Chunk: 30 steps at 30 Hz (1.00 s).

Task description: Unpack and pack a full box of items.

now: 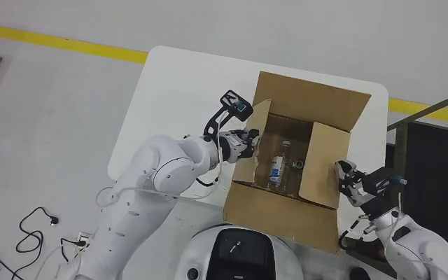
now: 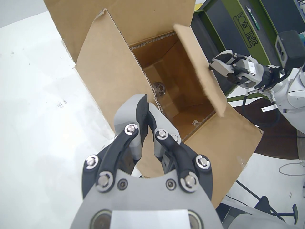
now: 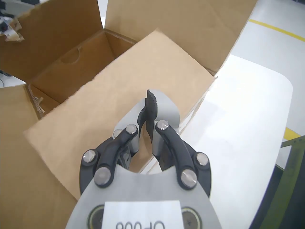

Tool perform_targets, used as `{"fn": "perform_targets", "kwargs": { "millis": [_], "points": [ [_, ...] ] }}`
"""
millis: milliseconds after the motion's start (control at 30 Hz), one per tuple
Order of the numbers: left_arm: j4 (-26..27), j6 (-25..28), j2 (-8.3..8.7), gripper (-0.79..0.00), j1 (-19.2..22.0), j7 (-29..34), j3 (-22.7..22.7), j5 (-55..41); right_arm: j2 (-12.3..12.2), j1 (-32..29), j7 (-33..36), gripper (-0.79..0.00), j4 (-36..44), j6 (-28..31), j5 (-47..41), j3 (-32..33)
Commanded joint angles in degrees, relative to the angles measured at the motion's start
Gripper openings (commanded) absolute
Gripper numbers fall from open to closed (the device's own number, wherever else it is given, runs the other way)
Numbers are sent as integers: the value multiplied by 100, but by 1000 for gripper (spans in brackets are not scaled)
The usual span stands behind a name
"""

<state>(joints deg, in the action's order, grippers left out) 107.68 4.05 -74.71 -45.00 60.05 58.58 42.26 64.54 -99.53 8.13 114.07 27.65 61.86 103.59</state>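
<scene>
so the cardboard box [image 1: 280,208] sits open on the white table [image 1: 175,91], off toward the right-hand end of it, with all four flaps up or folded out. the far flap and the near one are splayed outward, and the two side flaps stand more or less upright. down at the bottom there's a clear bottle [image 1: 278,168] lying on its side, plus a small round thing [image 1: 297,164] just beside it, can't really make out what that one is. the left gripper [image 1: 246,142] [image 2: 145,103] is right at the top edge of the left side flap [image 1: 257,131] [image 2: 107,77], fingers pressed together. the flap's edge runs right up to the tips in its wrist view, but honestly i can't tell if any cardboard is actually pinched in there. the right gripper [image 1: 343,170] [image 3: 149,103] is on the outside of the right side flap [image 1: 323,164] [image 3: 133,79], which leans in a bit over the box. its fingers are together too, pads meeting, and in the left wrist view its tips [image 2: 213,65] look like they're touching the flap's outer face [image 2: 202,72]. there's a yellow line [image 1: 70,43] on the floor past the table and a green metal frame [image 1: 413,115] off the right end.
</scene>
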Motion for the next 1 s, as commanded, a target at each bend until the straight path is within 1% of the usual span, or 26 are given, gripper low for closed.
{"fn": "perform_targets", "kwargs": {
  "millis": [0,133,300,433,567,733,967],
  "points": [
    [-2,50,0,-785,39,1,-12,-14,1,66,89,-785,-1,-32,7,-94],
    [18,100,9,-785,67,9,27,-80,-5,147,230,-785,13,-46,81,-198],
    [50,238,21,-785,61,10,52,-254,-2,158,134,-785,52,-82,-100,-175],
    [-24,322,12,-785,80,-28,-18,-455,-7,86,49,-785,158,-142,-343,101],
    [-150,464,-12,-785,192,-18,-193,-579,-16,8,-7,-785,225,-215,-615,517],
    [-490,528,-73,-785,378,-41,-522,-690,-23,-57,-36,-785,271,-325,-911,1005],
    [-1199,366,-216,-785,732,-199,-1031,-725,-18,-122,-65,-785,235,-509,-1138,1417]
  ]
}}
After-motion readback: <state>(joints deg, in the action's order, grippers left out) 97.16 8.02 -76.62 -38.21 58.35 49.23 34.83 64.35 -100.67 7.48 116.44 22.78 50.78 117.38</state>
